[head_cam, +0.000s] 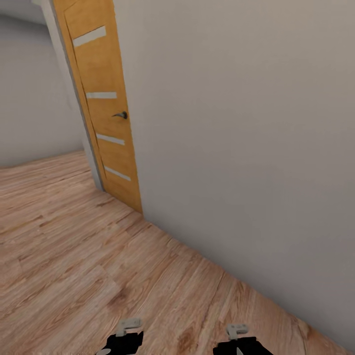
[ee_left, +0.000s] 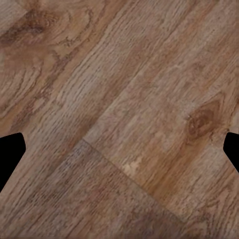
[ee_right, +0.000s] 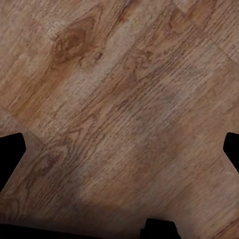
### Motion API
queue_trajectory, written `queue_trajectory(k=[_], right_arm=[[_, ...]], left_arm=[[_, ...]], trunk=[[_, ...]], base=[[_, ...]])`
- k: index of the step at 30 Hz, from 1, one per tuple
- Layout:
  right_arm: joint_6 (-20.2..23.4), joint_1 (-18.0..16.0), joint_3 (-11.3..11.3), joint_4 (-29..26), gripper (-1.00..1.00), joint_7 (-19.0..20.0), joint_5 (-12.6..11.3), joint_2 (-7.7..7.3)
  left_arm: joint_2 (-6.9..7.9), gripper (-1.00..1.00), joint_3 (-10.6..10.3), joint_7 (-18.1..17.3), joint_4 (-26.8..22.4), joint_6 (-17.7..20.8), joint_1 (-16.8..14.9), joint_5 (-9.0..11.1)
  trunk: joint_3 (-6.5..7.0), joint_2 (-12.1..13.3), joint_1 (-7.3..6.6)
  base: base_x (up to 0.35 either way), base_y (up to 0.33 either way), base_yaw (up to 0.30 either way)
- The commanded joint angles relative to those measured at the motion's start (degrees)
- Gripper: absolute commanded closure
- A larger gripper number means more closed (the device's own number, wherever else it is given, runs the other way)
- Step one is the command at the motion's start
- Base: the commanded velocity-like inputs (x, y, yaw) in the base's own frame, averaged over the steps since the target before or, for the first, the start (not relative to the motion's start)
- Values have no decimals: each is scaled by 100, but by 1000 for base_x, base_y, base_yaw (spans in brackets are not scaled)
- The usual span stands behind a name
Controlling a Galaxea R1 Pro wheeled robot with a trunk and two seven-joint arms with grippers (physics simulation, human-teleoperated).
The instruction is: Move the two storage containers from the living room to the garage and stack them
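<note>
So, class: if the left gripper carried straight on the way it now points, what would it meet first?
The wood plank floor. The left gripper has its fingers spread wide with nothing between them, and only planks lie ahead; how far off is unclear.

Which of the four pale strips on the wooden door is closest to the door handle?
The second strip from the top on the door: it sits just above the dark handle, nearer than the third strip below it.
</note>
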Motion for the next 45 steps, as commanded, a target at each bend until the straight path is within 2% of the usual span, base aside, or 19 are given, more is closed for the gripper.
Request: queue_trajectory(k=[1,7,27,45], right_arm=[[37,1,7,-14,-100,16,28,-2],[39,1,8,-14,-100,11,29,-2],[39,2,9,-17,-100,2,29,-1],[38,2,9,-17,-100,-9,29,1]], left_arm=[[-4,-100,47,-10,6,-20,-5,-53],[-3,-100,47,-10,6,-20,-5,-53],[-8,-100,47,-10,6,-20,-5,-56],[-6,-100,47,-10,8,-20,-5,-62]], trunk=[[-11,-2,-1],[-43,-2,-1],[-153,-2,-1],[-234,-2,-1]], base=[[10,0,236],[91,0,236],[230,0,240],[121,0,250]])
